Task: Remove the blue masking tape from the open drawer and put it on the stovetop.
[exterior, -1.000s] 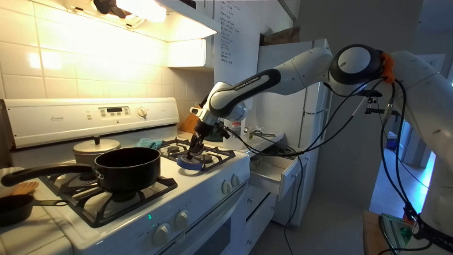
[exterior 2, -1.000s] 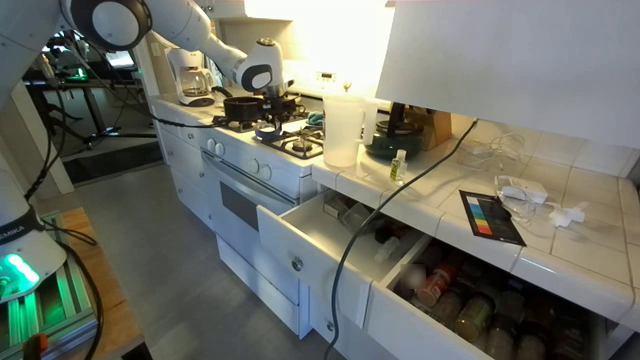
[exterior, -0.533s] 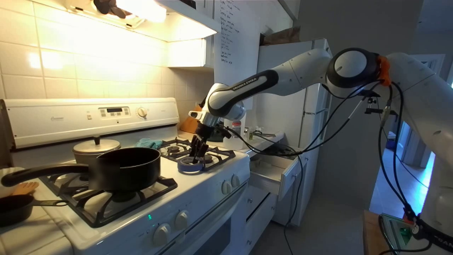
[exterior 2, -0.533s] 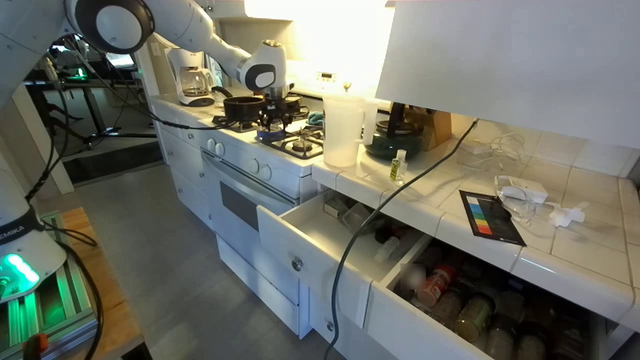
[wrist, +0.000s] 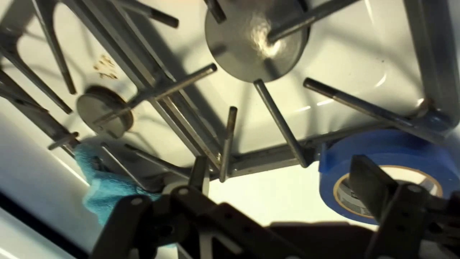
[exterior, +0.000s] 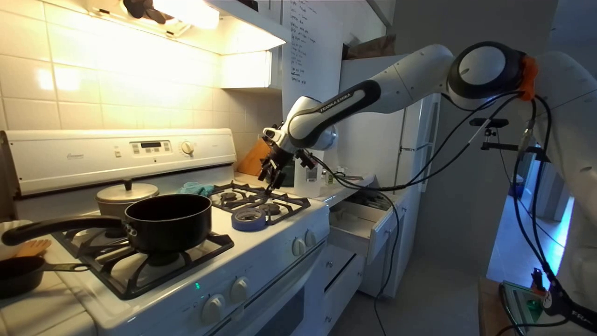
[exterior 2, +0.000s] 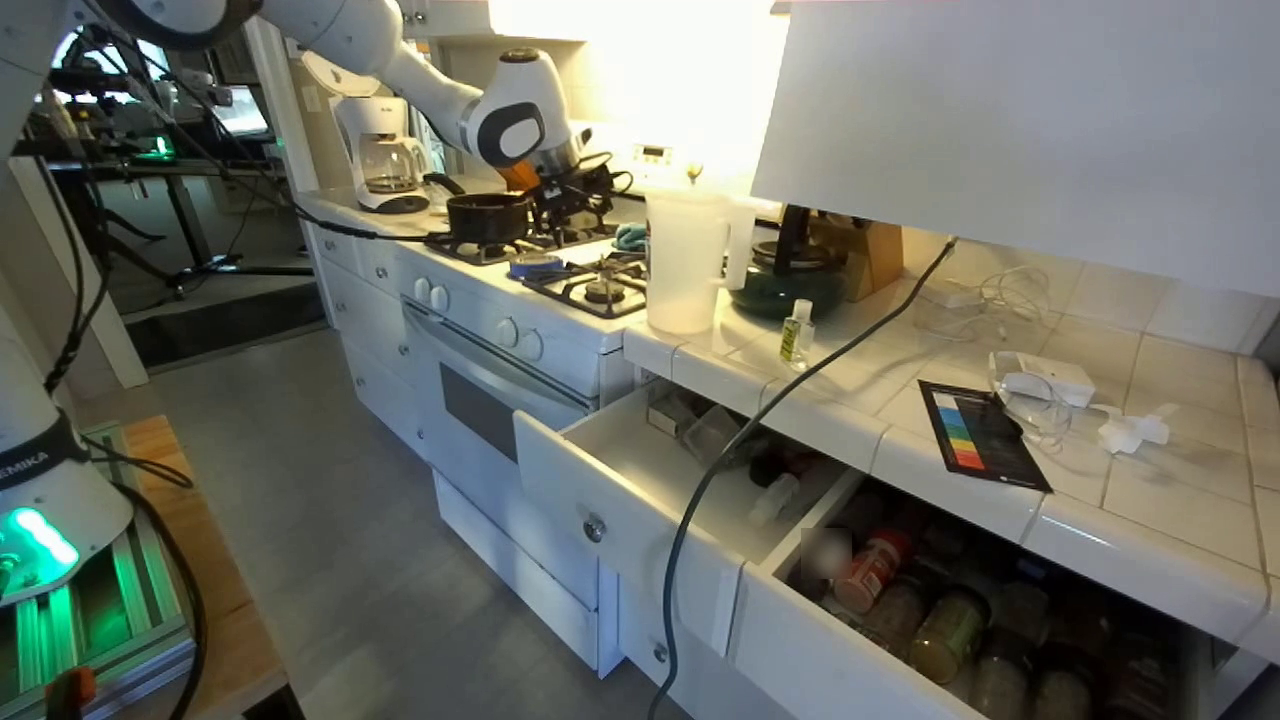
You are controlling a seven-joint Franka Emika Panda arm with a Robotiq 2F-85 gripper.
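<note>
Plainly, Blue Masking Tape (exterior: 249, 226) Lies on the Stovetop (exterior: 224, 223)

Nearest in the wrist view, your gripper (wrist: 282, 167) fills the bottom of the frame, its fingers (wrist: 370, 183) spread wide apart. You see the lower-right finger cross in front of the roll's hole, yet in an exterior view the gripper is at mid-frame, beyond the roll and clear of it. Next, at the lower right of your wrist frame, the roll lies flat, hole upward, at the edge of a black iron grate (wrist: 267, 162); you cannot tell whether any of it rests on the iron. Past that, at the lower left, you have a crumpled teal cloth (wrist: 111, 190). In an exterior view you find a black pot (exterior: 172, 228) on the stovetop, left of centre. Farther off, a drawer (exterior 2: 630, 560) stands pulled out, low and central in an exterior view. Farthest, a white refrigerator (exterior: 368, 144) rises behind the robot arm (exterior: 345, 107) in an exterior view.
</note>
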